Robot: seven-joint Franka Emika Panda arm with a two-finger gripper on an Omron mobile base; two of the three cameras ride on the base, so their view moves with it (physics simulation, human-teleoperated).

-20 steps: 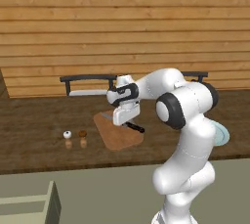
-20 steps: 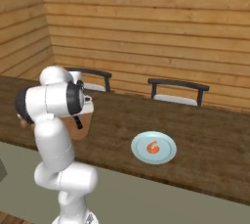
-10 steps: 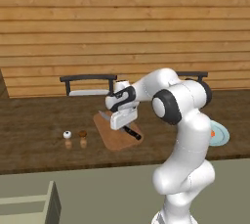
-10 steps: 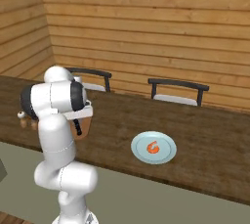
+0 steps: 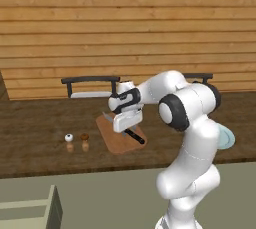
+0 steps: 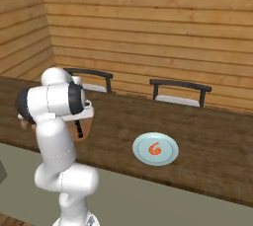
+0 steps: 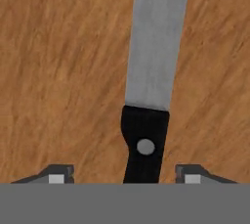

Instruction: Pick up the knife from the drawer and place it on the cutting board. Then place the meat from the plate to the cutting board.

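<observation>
The knife (image 7: 146, 96) lies flat on the light-brown cutting board (image 7: 58, 71), its silver blade running up the hand view and its black handle (image 7: 145, 145) at the bottom. My gripper (image 7: 124, 174) is open just above it, with one fingertip on each side of the handle and neither touching it. In the left base view the gripper (image 5: 130, 129) hangs low over the cutting board (image 5: 116, 142), and the knife's handle (image 5: 136, 137) sticks out beneath the hand. The meat (image 6: 155, 148) sits on the pale blue-green plate (image 6: 168, 157), well to the right of the board (image 6: 88, 121).
Two small shakers (image 5: 70, 141) (image 5: 85, 140) stand on the dark countertop left of the board. Two dark-framed chairs (image 6: 180, 92) (image 5: 91, 85) stand behind the counter against the wooden wall. An open drawer (image 5: 30, 208) shows at the lower left.
The hand has dropped slightly over the cutting board and the arm's elbow has swung a little. The knife stays on the board under the hand.
</observation>
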